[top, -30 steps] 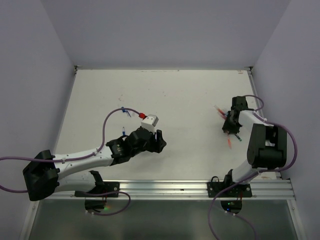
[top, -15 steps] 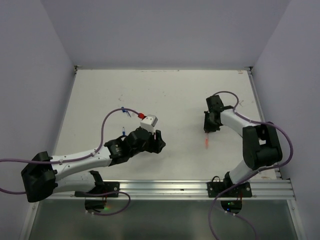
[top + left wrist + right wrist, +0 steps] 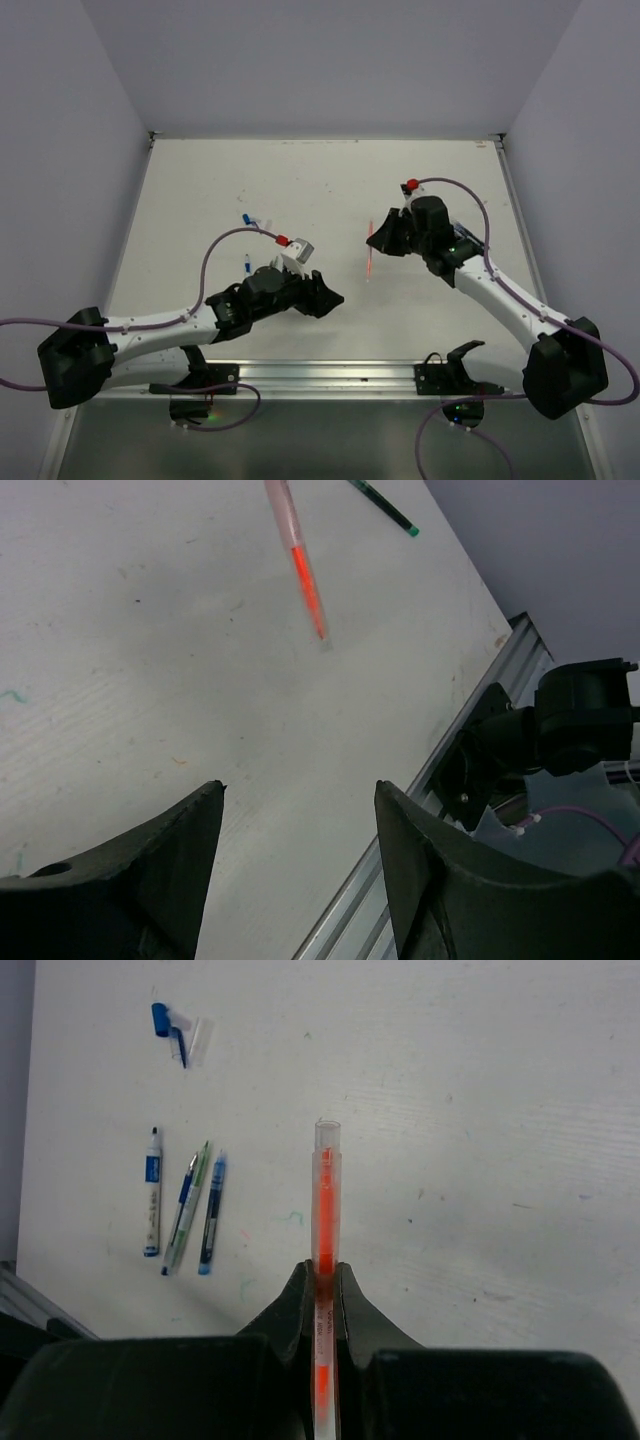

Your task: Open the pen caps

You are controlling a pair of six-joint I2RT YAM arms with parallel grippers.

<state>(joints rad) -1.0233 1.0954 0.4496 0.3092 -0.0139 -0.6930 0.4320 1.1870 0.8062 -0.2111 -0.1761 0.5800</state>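
My right gripper (image 3: 374,241) is shut on a red-inked pen with a pale barrel (image 3: 368,264), held above the middle of the table. In the right wrist view the pen (image 3: 325,1195) sticks out forward from between the shut fingers of that gripper (image 3: 323,1268), and its clear end points away. My left gripper (image 3: 328,297) is open and empty, low over the table, left of and nearer than the pen. In the left wrist view the red pen (image 3: 300,570) shows ahead of the spread fingers. A loose blue cap (image 3: 163,1020) lies far left on the table, and also shows in the top view (image 3: 245,218).
Four blue and green pens (image 3: 186,1208) lie side by side on the table near the left arm (image 3: 247,265). A green-tipped pen (image 3: 385,505) lies further right. The aluminium rail (image 3: 400,375) runs along the near edge. Purple cables with red plug-ends loop over both arms.
My right arm has swung left from the table's right side to the middle, carrying the red pen. My left gripper has moved slightly right and toward the near edge.
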